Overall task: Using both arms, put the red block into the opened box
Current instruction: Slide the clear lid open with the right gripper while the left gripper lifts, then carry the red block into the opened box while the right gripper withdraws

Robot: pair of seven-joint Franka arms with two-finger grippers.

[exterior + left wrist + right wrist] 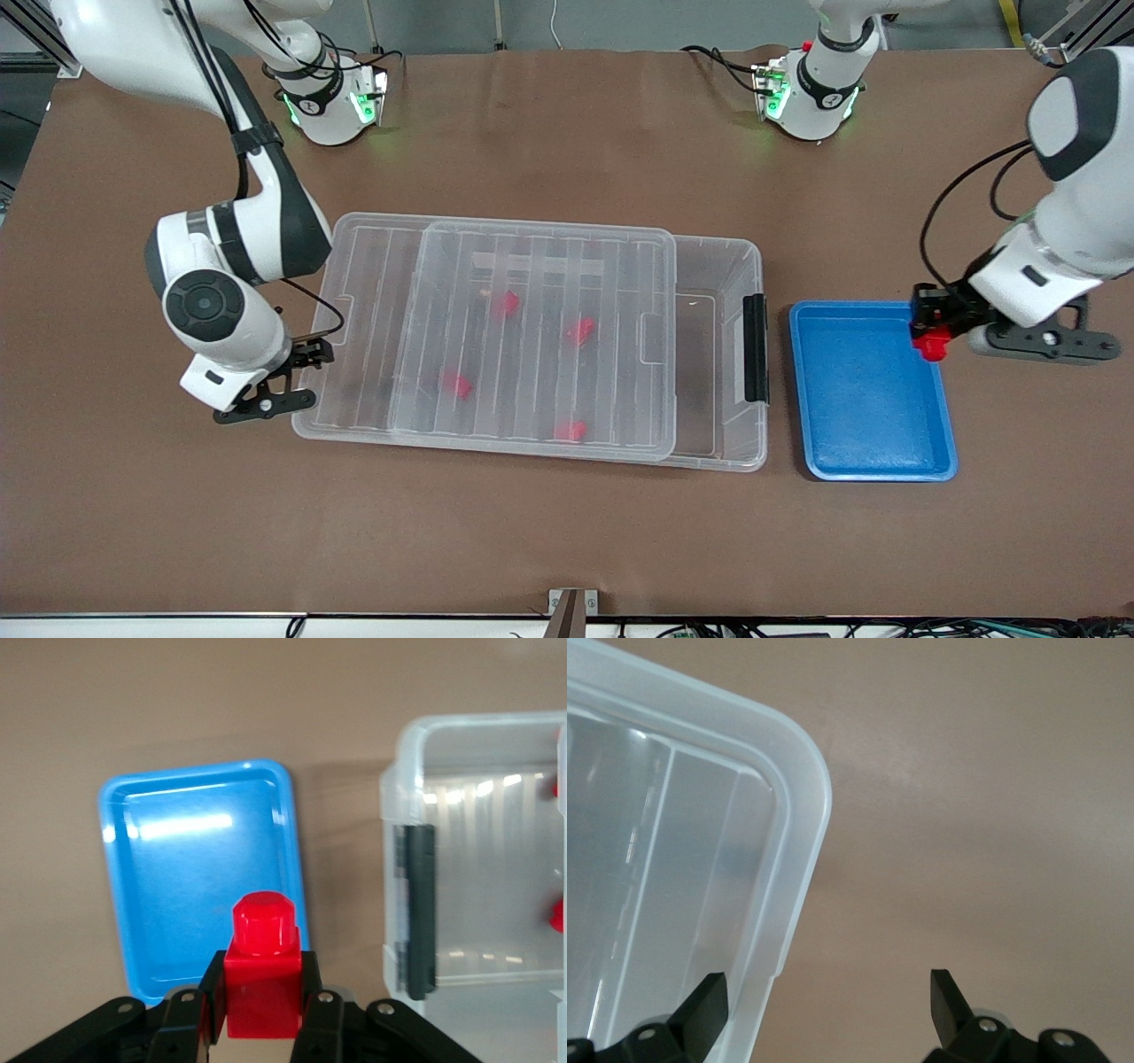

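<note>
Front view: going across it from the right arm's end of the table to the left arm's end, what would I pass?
Right gripper, fingers open → clear box with four red blocks under its lid → blue tray → left gripper, fingers shut on a red block.

Count at this moment: red blocks, five in all: four under the ribbed lid [540,337] inside the box [718,372], at [506,304], [580,331], [457,385] and [571,431], and one red block [930,344] clamped in the left gripper [932,330]. Clear boxes: one. Lids: one. Blue trays [873,394]: one. Arms: two. Grippers: two, the right gripper [306,377] included.
</note>
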